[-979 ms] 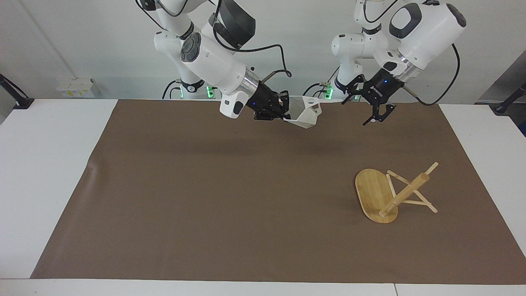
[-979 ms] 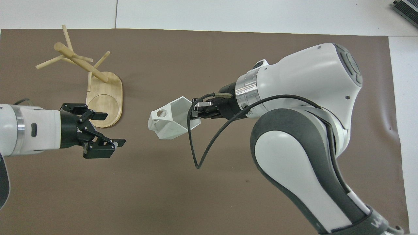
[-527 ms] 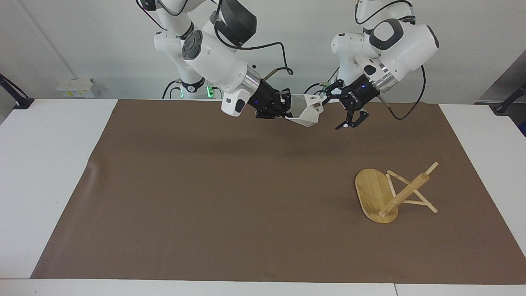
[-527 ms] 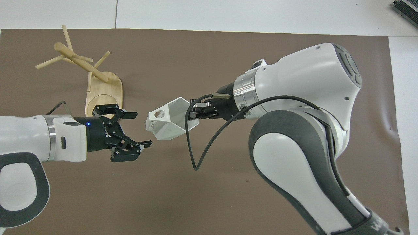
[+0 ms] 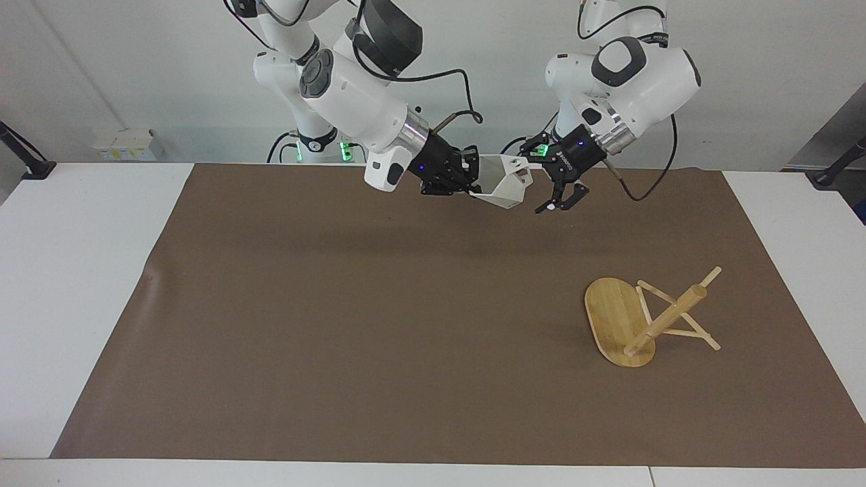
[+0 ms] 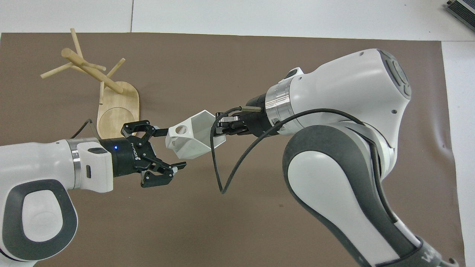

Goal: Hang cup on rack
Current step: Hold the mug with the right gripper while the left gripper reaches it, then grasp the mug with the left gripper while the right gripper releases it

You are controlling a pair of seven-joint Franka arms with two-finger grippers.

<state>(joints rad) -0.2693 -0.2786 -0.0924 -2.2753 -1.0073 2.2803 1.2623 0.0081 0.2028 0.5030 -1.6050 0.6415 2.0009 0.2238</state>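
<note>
The white faceted cup (image 5: 504, 187) (image 6: 189, 141) hangs in the air over the brown mat, tilted on its side. My right gripper (image 5: 471, 183) (image 6: 221, 128) is shut on its rim. The handle with its round hole points toward my left gripper (image 5: 543, 186) (image 6: 173, 149), which is open, its fingertips standing either side of the handle end. Whether they touch the cup I cannot tell. The bamboo rack (image 5: 666, 318) (image 6: 92, 72) rests on its oval base (image 5: 612, 314) (image 6: 118, 111) toward the left arm's end of the table, farther from the robots than the spot under the cup.
A brown mat (image 5: 338, 325) covers most of the white table (image 5: 74, 270). A black cable (image 6: 222, 178) loops down from the right wrist beside the cup. The rack's thin pegs (image 6: 55, 70) stick out sideways from its post.
My left gripper has swung in from over the rack's side of the mat toward the cup and now stands open at its handle. The right gripper and cup have barely shifted.
</note>
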